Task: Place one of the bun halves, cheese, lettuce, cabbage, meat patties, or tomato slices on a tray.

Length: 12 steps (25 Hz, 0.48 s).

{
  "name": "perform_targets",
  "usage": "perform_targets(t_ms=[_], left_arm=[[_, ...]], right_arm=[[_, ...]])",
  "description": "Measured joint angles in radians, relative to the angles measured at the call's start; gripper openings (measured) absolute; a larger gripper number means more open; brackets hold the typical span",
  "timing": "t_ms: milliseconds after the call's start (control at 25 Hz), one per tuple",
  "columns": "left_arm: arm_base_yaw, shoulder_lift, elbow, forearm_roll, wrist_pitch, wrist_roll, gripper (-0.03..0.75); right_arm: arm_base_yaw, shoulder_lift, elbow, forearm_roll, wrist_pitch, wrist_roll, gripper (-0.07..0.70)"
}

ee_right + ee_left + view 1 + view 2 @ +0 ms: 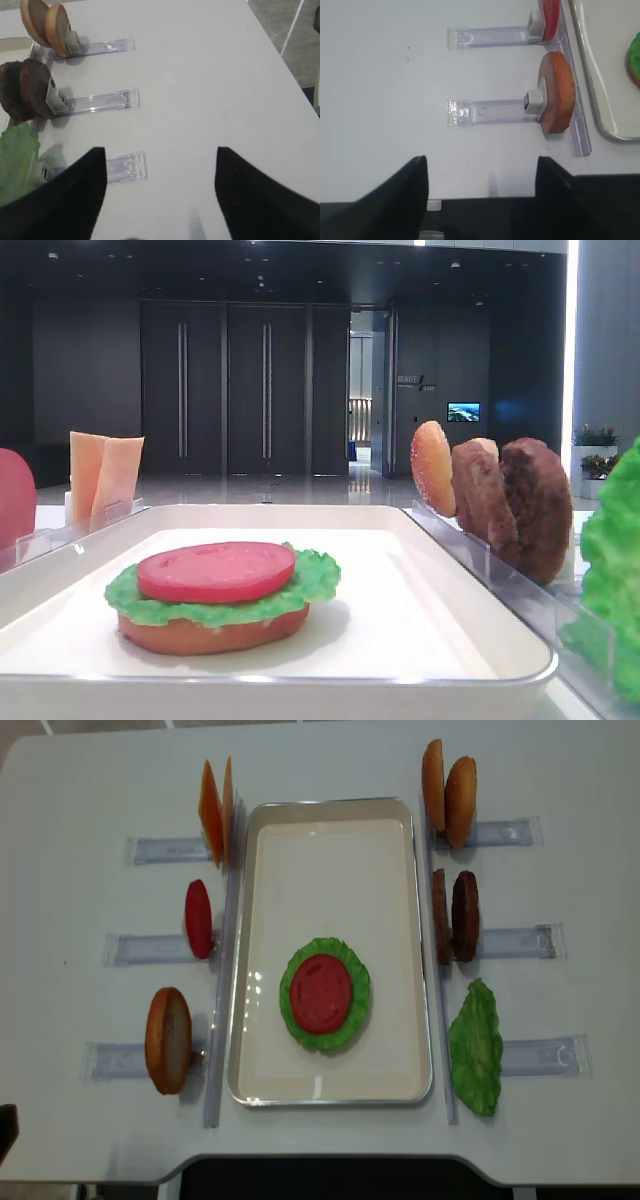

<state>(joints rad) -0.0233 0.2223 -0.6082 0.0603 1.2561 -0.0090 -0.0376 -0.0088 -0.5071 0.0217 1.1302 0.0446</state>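
Note:
On the white tray (260,1020) lies a stack: bun half (215,632), lettuce (352,1020), and a tomato slice (322,990) on top. Left of the tray, cheese (215,810), a tomato slice (198,918) and a bun half (559,92) stand in clear holders. On its right stand two bun halves (448,795), two meat patties (25,87) and a lettuce leaf (17,160). My left gripper (481,160) hangs open over the table's near-left edge, holding nothing. My right gripper (160,150) is open and unladen over bare table, right of the lettuce holder. No cabbage shows.
Clear plastic holder rails (520,942) stick out sideways from both long sides of the tray. The table's front edge (520,202) lies right under my left gripper. Bare white tabletop (215,75) stretches right of the right-hand rails.

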Motion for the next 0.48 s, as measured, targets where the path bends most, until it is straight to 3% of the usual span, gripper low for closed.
perform_targets(t_ms=[160, 480], left_arm=[[0.000, -0.099, 0.058, 0.000, -0.025, 0.000, 0.512], [0.000, -0.225, 0.131, -0.044, -0.131, 0.000, 0.512]], right_arm=[[0.000, 0.000, 0.000, 0.000, 0.000, 0.000, 0.445], [0.000, 0.000, 0.000, 0.000, 0.000, 0.000, 0.445]])
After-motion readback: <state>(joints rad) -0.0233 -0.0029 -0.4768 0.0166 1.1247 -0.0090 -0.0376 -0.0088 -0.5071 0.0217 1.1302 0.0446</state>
